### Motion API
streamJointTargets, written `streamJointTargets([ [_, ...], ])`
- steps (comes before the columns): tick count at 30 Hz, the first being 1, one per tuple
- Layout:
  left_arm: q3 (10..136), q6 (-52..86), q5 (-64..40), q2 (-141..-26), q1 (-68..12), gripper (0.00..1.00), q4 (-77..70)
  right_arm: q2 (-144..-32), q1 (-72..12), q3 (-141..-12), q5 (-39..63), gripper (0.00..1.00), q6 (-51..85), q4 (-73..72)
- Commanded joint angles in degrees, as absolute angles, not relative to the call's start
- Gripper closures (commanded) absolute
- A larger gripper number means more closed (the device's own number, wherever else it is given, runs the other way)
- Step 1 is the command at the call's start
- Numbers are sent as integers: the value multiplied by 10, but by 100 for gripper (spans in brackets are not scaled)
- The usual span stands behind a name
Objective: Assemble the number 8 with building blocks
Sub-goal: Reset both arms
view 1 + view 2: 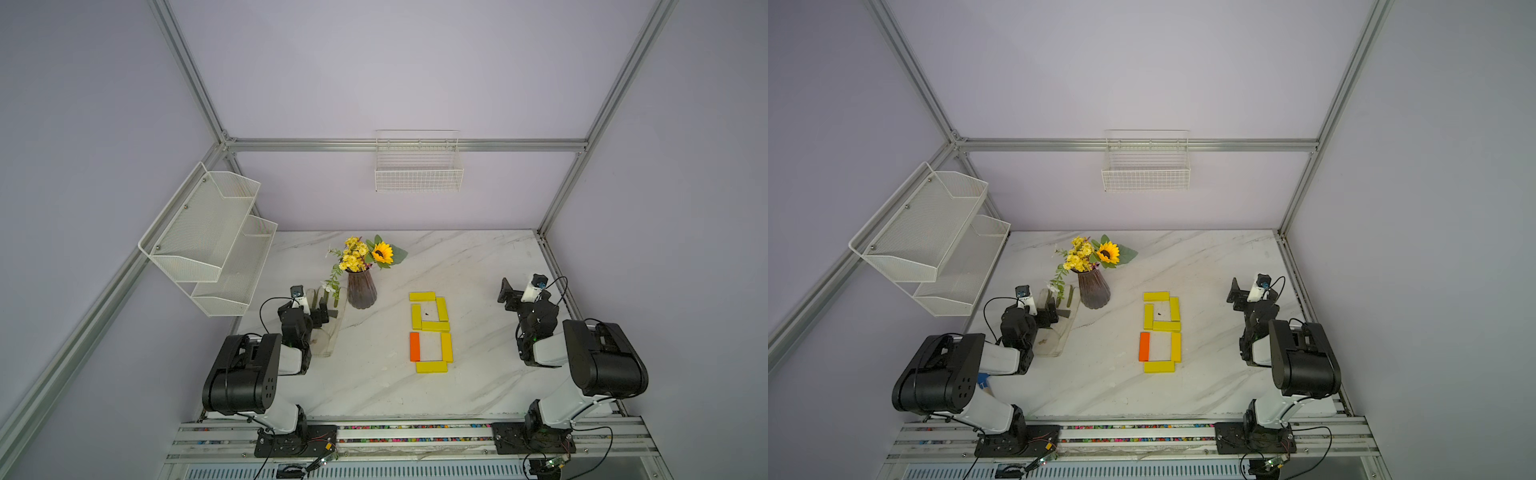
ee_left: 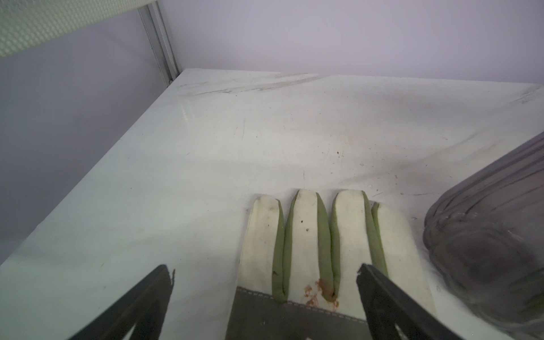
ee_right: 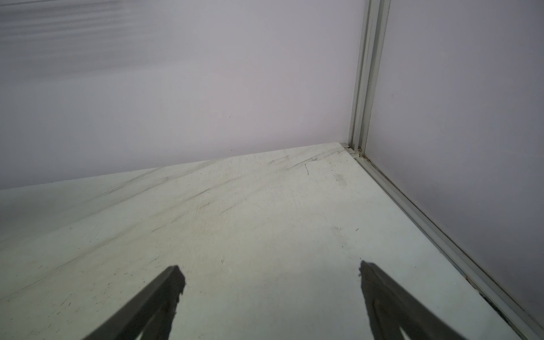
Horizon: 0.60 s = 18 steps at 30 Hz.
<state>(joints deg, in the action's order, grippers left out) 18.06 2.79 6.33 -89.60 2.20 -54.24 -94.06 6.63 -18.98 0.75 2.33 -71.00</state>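
Rail [image 1: 415, 434]: runs along the near edge and carries both arm bases.
Table [image 1: 374, 395]: white marble-look top, bare in front of the figure.
Number 8 [image 1: 435, 326]: lies flat right of the table's centre, between the two arms and well apart from both; seen in both top views [image 1: 1166, 326].
Building blocks: seven bars, all laid in the figure. The nearest yellow bar [image 1: 432, 367] closes the bottom. The orange bar [image 1: 414, 346] is the lower left side, and a yellow one [image 1: 446, 347] stands opposite it. The upper right bar [image 1: 442, 308] leans a little, and the top bar [image 1: 422, 296] sits shifted left.
Left gripper [image 2: 265, 269]: jaws spread wide, grasping nothing, above a glove.
Glove [image 2: 306, 235]: white with green strips between the fingers, brown stain near the cuff, flat on the table.
Right gripper [image 3: 270, 269]: jaws wide apart, empty, over bare table towards the far right corner.
Vase [image 1: 361, 291]: dark ribbed glass, upright, just beside the glove.
Flowers [image 1: 365, 253]: yellow blooms and a sunflower in the vase.
Mesh shelf [image 1: 212, 237]: white, two tiers, on the left frame.
Wire basket [image 1: 419, 174]: white, hung on the back rail.
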Motion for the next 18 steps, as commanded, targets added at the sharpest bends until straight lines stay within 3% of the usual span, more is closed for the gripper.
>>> streamJointTargets([
  [1, 201, 7, 38, -898, 26, 0, -567, -939, 63, -193, 0, 3, 27, -702],
  [12, 192, 21, 70, -890, 27, 0, -576, -940, 61, -198, 0, 3, 23, -695],
  [18, 222, 13, 67, -889, 22, 0, -513, -940, 56, -199, 1, 3, 17, -689],
])
